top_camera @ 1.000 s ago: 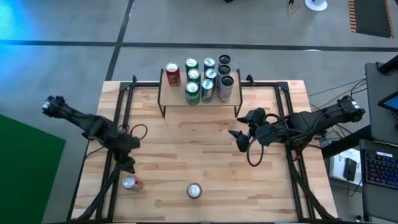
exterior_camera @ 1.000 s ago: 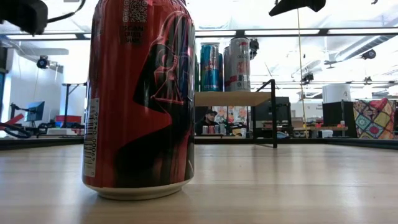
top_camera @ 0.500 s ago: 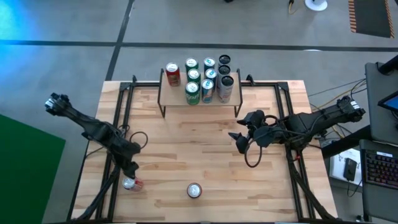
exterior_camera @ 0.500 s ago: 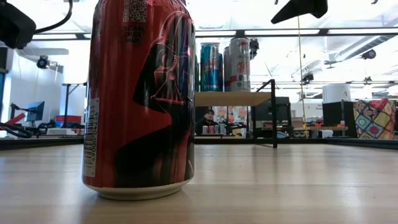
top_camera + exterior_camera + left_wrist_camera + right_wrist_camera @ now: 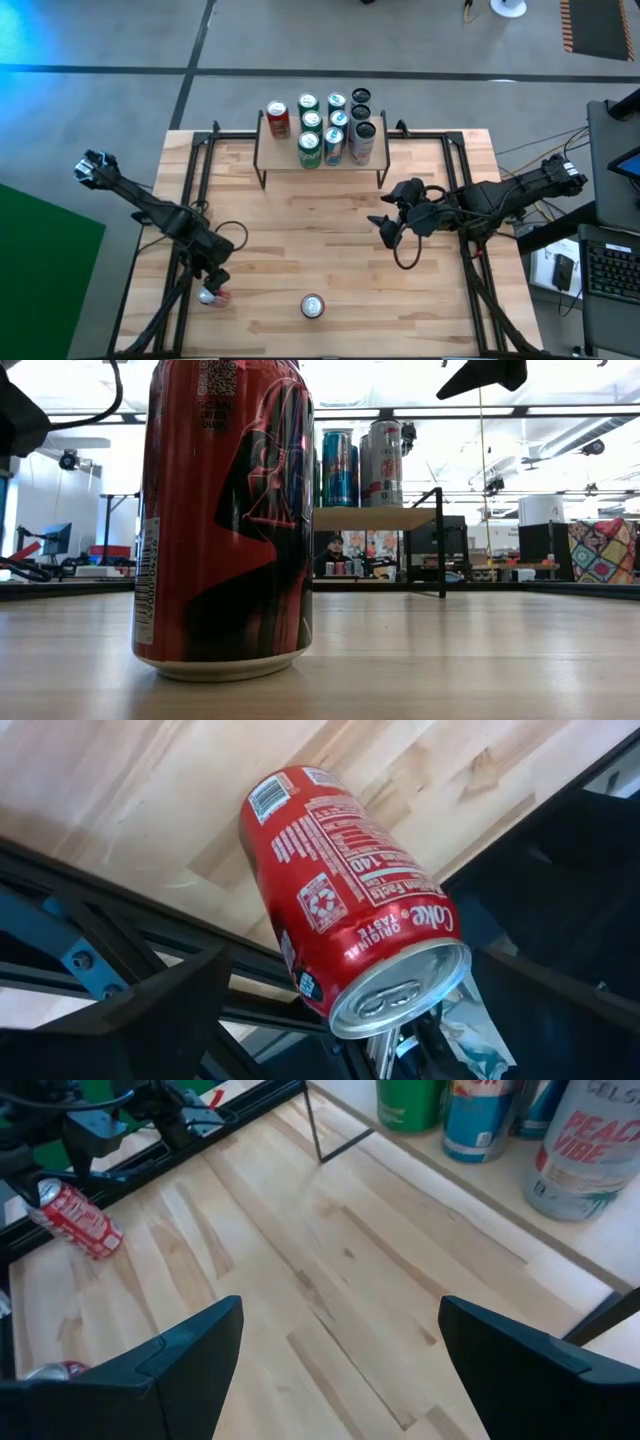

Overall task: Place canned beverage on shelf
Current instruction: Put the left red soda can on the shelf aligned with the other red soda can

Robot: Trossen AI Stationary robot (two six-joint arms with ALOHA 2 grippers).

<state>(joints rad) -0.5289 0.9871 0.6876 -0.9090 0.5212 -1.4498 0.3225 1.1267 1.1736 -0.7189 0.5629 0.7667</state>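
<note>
Near the table's front-left corner, a red Coke can (image 5: 345, 905) stands upright at the edge of the tabletop (image 5: 330, 240). The left gripper (image 5: 212, 284) hangs right over it, fingers spread wide and not yet gripping. A second red can (image 5: 312, 306) stands upright at the front middle. The shelf (image 5: 320, 160) at the back carries 10 cans. The right gripper (image 5: 385, 226) waits mid-table, released.

Two dark jointed arms, looped black cables (one apiece), broad matte black fingers (image 5: 180, 1365).
</note>
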